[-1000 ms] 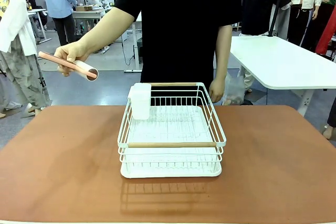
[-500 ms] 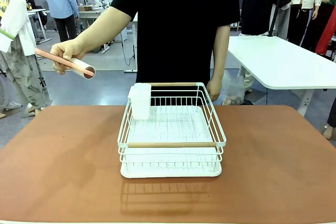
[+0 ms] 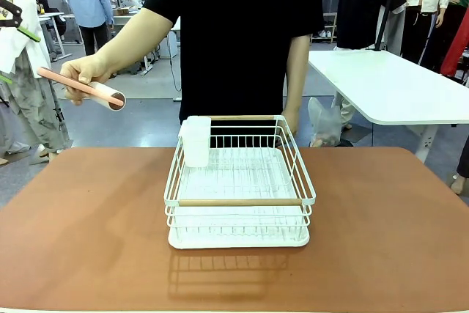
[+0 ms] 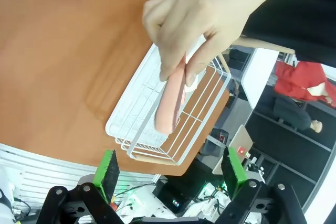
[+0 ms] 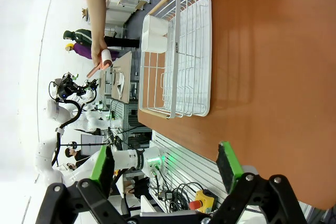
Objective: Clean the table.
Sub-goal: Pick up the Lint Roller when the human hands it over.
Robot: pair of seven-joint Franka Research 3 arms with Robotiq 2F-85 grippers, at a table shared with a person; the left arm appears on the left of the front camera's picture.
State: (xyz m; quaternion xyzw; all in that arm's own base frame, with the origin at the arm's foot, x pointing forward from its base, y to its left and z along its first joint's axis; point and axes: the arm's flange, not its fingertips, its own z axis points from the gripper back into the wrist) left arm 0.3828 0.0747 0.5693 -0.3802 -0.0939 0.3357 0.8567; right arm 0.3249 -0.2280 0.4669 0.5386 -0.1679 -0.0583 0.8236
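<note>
Watching the left pincer [image 4: 169,163] hang with its jaws spread wide and empty, I judge that the person's hand [image 3: 82,71] offers the lint roller [image 3: 106,94] handle-first, at the upper left of the front frame, so I can take it. The reddish-brown worktop [image 3: 88,225] fills the lower frame, with a white dish rack [image 3: 238,181] at its centre. The right pincer [image 5: 165,171] stands released too, grasping nothing.

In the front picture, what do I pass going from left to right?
Left pincer → pink roller → rack → white table
</note>
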